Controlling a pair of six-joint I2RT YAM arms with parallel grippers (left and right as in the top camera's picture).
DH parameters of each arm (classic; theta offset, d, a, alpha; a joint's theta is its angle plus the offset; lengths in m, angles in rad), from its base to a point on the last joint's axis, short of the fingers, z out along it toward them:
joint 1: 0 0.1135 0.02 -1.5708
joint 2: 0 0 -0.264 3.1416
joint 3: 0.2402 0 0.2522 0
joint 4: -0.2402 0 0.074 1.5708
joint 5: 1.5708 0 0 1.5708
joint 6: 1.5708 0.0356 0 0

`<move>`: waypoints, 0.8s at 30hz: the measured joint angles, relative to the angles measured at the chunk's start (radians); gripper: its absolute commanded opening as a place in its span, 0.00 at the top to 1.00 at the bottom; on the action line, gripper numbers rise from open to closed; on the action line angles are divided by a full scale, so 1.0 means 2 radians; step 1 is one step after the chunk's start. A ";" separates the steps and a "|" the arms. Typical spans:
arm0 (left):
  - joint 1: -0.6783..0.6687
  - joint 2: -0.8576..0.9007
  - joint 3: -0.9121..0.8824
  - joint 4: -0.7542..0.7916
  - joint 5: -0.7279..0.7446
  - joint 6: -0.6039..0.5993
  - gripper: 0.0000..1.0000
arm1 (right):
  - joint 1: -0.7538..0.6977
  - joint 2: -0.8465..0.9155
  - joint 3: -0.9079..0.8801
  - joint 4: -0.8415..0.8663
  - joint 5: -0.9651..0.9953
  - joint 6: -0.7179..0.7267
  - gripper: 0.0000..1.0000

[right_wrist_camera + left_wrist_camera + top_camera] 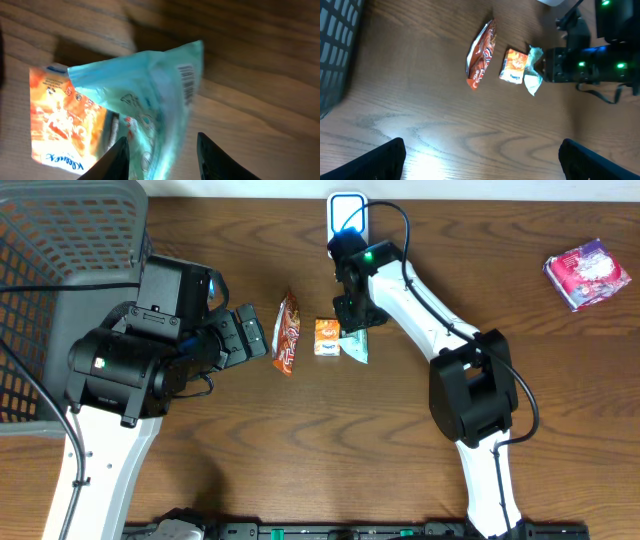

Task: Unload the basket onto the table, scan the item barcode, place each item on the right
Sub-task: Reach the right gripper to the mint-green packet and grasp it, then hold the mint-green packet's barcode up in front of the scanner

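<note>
A teal packet [354,346] [533,76] [150,95] stands half up off the table, its barcode [187,82] facing my right wrist camera. My right gripper [352,322] [162,155] straddles its lower part. The left finger touches the packet, while wood still shows between the packet and the right finger. An orange tissue pack [326,337] [514,65] [65,120] lies against the packet's left side. The white scanner [347,210] sits at the table's far edge behind the right arm. My left gripper [250,335] [480,165] hangs wide open and empty over bare wood.
A red snack bag [288,332] [481,55] lies left of the tissue pack, close to my left gripper. A grey mesh basket [60,270] fills the far left corner. A pink packet [588,273] lies at the far right.
</note>
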State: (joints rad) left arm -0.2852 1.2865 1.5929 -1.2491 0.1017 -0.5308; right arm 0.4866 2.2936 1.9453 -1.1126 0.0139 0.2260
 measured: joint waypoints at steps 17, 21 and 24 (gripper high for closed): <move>0.000 0.000 0.000 0.000 0.000 0.000 0.02 | 0.021 -0.004 -0.050 0.001 0.133 -0.002 0.99; 0.000 0.000 0.000 0.000 0.000 0.000 0.02 | 0.058 -0.004 -0.039 -0.002 0.296 0.012 0.99; 0.000 0.000 0.000 0.000 0.000 0.000 0.02 | 0.089 -0.004 -0.039 0.004 0.382 0.022 0.99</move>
State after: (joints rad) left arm -0.2852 1.2865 1.5929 -1.2491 0.1017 -0.5308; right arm 0.6655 2.2864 1.8683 -1.1049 0.7788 0.2707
